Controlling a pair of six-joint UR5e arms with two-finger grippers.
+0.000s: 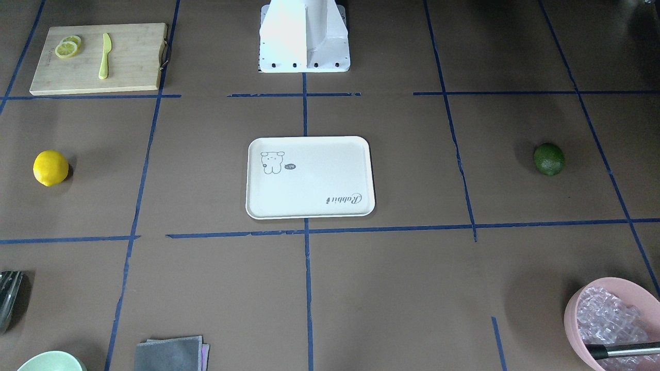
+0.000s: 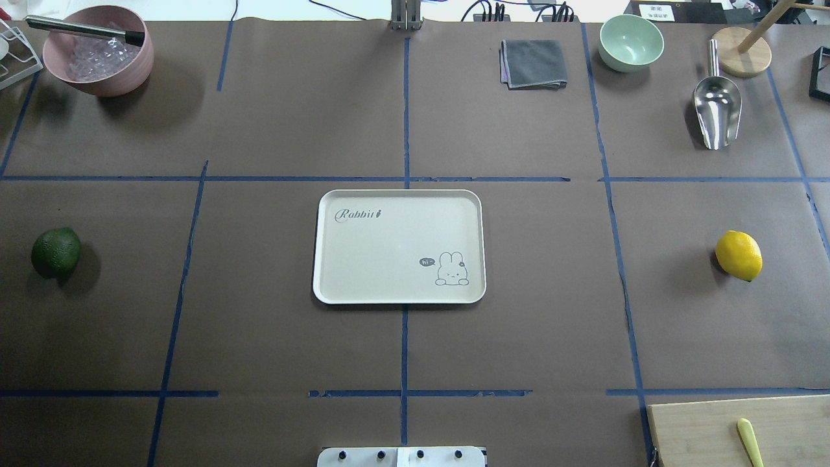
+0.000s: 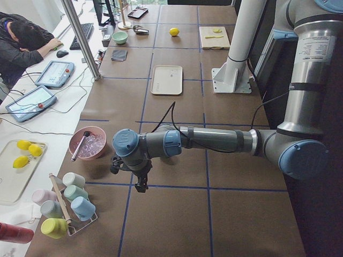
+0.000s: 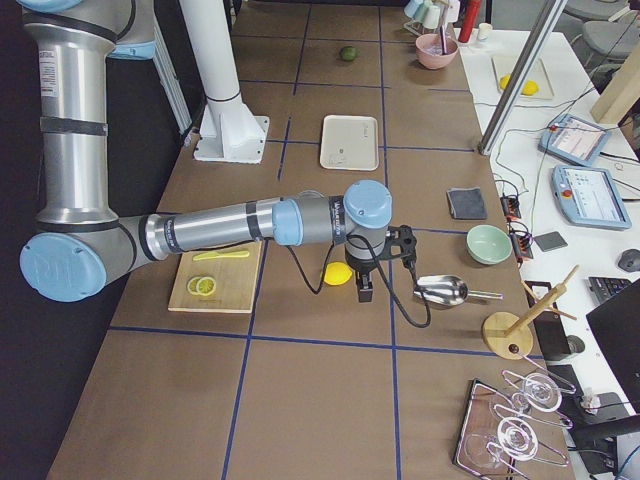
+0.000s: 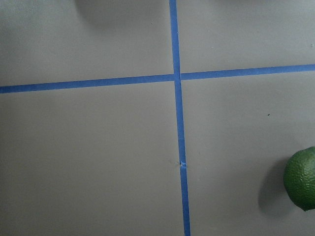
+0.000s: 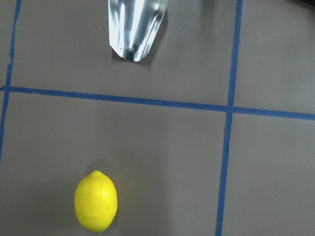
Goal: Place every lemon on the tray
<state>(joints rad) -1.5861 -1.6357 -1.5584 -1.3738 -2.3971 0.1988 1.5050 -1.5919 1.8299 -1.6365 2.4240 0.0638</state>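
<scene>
Lemons lie at opposite ends of the brown surface (image 2: 259, 324), neither one on the tray (image 2: 389, 259). The yellow lemon (image 2: 738, 255) is on the robot's right and the green lemon (image 2: 56, 253) on its left, each well apart from the cream tray, which lies flat in the middle between them. The left fingers (image 3: 141, 184) point down above the surface near the pink bowl (image 2: 97, 52); they show only in the side view, so I cannot tell whether they are open or closed, and the left wrist camera catches the green lemon at its right edge. The right fingers (image 4: 364, 292) point down just beside the yellow lemon — again only a side view shows them, so I cannot tell how they stand. A metal scoop (image 2: 716, 107) lies near that lemon. On the right sits a cutting board (image 1: 98, 59) carrying lemon slices (image 1: 68, 47) and a yellow knife (image 1: 105, 55).
</scene>
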